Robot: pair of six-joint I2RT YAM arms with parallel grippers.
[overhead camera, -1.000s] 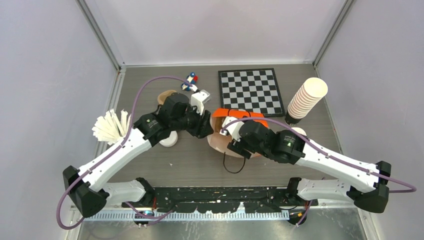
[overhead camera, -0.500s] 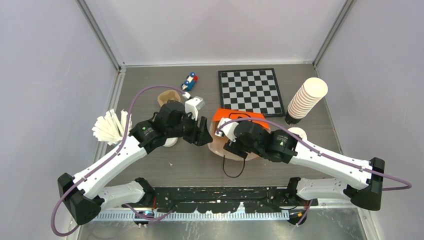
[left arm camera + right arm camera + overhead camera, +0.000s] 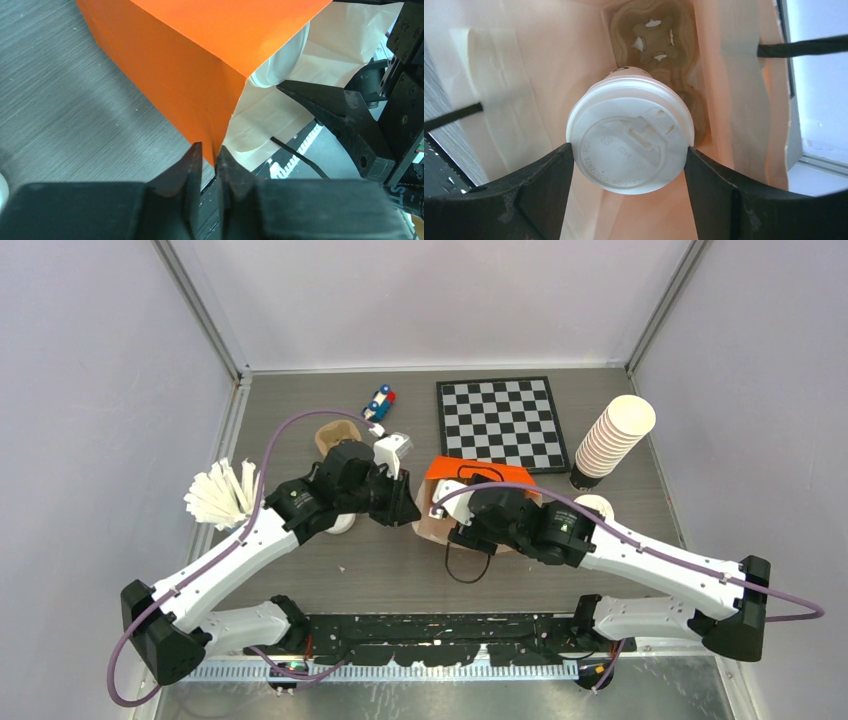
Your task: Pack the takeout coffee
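Observation:
The orange paper bag [image 3: 470, 473] stands upright mid-table, its pale mouth [image 3: 432, 525] open at the top. My left gripper [image 3: 405, 508] pinches the bag's mouth corner; in the left wrist view its gripper [image 3: 209, 152] is closed to a narrow slit on the orange edge [image 3: 215, 125]. The takeout coffee [image 3: 630, 145], a white cup with a sip lid, sits inside the bag's mouth. My right gripper [image 3: 629, 150] grips its lid rim, both fingers touching. The cup's lid [image 3: 280, 62] also shows past the orange wall. A brown pulp carrier [image 3: 654, 30] lies deep in the bag.
A chessboard [image 3: 500, 423] lies at the back, with a tall stack of lidless cups [image 3: 612, 440] at the right. A small toy [image 3: 380, 402], a brown tray [image 3: 335, 432] and fanned white straws [image 3: 215, 495] are on the left. A loose lid [image 3: 597, 505] lies beside my right arm.
My left gripper's jaws opened and then narrowed onto the bag's edge. My right arm shifted slightly left with the cup, and the bag stayed in place.

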